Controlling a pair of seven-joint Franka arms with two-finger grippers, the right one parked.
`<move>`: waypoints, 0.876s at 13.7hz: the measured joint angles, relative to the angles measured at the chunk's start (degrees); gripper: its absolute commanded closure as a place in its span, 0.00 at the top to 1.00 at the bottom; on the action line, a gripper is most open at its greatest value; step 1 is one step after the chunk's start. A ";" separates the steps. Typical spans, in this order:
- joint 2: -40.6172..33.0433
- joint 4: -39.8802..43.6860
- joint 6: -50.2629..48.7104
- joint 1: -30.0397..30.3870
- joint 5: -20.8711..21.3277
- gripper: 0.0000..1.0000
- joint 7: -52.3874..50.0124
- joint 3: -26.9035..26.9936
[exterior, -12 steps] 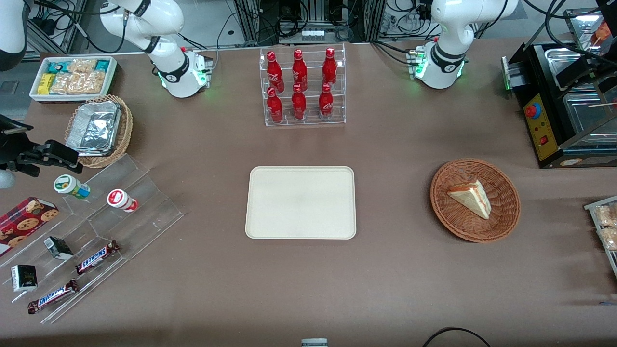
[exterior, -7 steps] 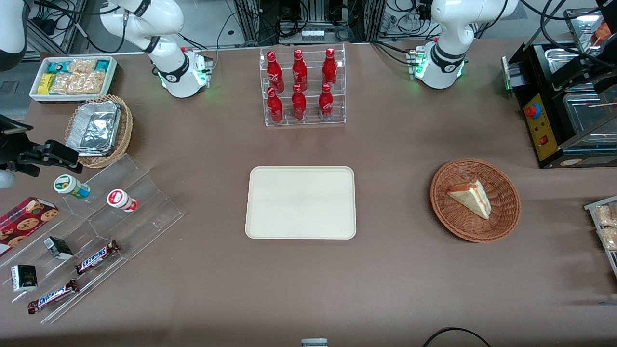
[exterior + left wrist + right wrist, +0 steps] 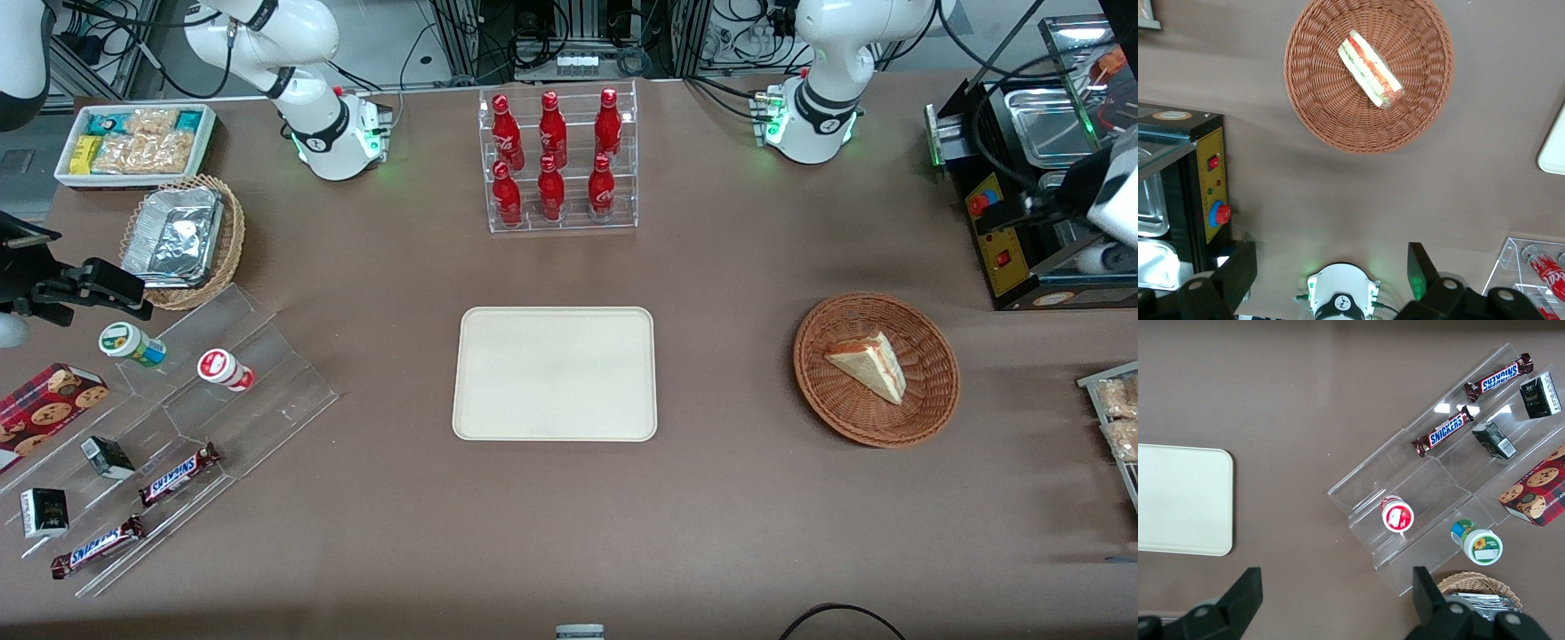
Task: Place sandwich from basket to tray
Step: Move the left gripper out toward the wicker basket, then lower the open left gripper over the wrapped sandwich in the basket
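basket [image 3: 933,404] red-brn weave | tray [image 3: 555,373] cream | tool [image 3: 1331,267] blk

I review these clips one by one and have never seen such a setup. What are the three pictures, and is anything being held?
Two white robot arms stand at a brown table. One picture looks down on the table from the front; the other two come from cameras on the arms' wrists.

On the table lie a cream tray, bare, and a round wicker basket holding a sandwich. Farther from the front camera stands a rack of red bottles; snacks sit toward the parked arm's end.

The working arm's gripper is open and holds nothing. Its wrist camera looks down on the basket and sandwich, so it hangs high above the table, beside the black machine, not yet at the basket.
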 measured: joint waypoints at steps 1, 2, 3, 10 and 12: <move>0.13 -2.14 2.37 0.01 0.00 1.00 -0.04 0.48; 0.17 -4.49 5.39 0.04 0.00 1.00 -0.53 0.80; 0.19 -6.89 8.57 0.05 0.00 1.00 -1.87 0.93; 0.32 -21.16 28.16 0.01 -0.40 1.00 -16.01 0.93; 0.86 -24.47 32.97 -0.11 -1.68 1.00 -20.92 0.89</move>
